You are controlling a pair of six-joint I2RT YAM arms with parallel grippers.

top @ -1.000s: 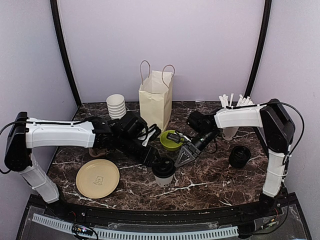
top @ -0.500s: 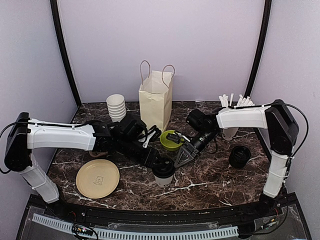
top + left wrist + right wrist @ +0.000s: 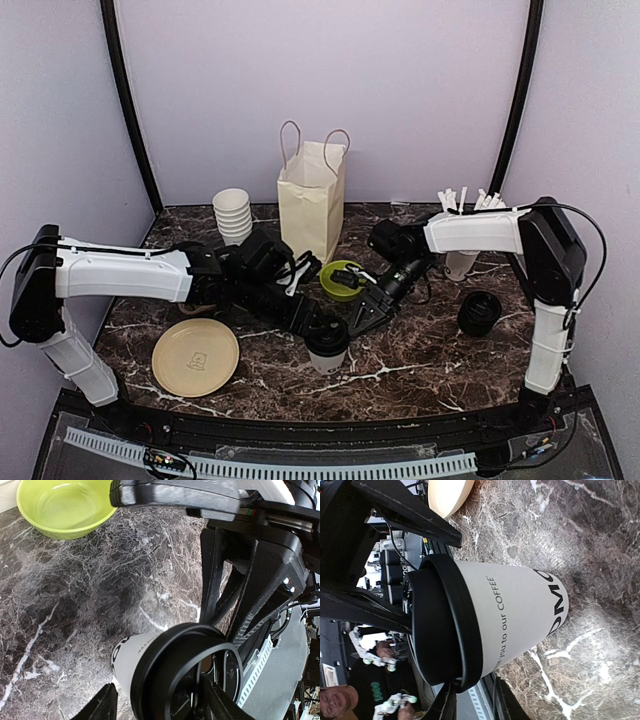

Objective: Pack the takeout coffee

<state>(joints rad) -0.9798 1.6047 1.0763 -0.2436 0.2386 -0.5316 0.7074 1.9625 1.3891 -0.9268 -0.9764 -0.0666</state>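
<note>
1. The takeout coffee (image 3: pixel 327 352) was seen upright on the worktop (image 3: pixel 430 350), toward its near edge and between the two grippers. It stood well apart from the paper bag (image 3: pixel 312 200), which was set at the back beyond the green bowl (image 3: pixel 338 283).
2. The jaws of the left gripper (image 3: pixel 315 320) were spread, with one finger to each side of the black lid (image 3: pixel 327 335). A gap was visible on at least one side, so no grip was judged to be made.
3. The jaws of the right gripper (image 3: pixel 355 322) were held narrow, with a small gap between them. The lid's rim lay just at their tips, and whether it was nipped could not be told.
4. The cup was judged light and thin-walled: its paper would be dented by a hard squeeze, and its smooth side could be lost by a weak one.
5. Its contents could not be seen, so it was best treated as liable to spill if tipped.
6. The lid was judged a press fit only — it was likely to be pulled off if the cup were lifted by it alone.
7. A hold was best taken on opposite sides of the wall just under the lid, where the paper is stiffened by the rolled rim — and the cup kept upright.
8. The bag was much taller than the cup, so a high lift over its mouth was judged necessary, and its handles could be snagged.
</note>
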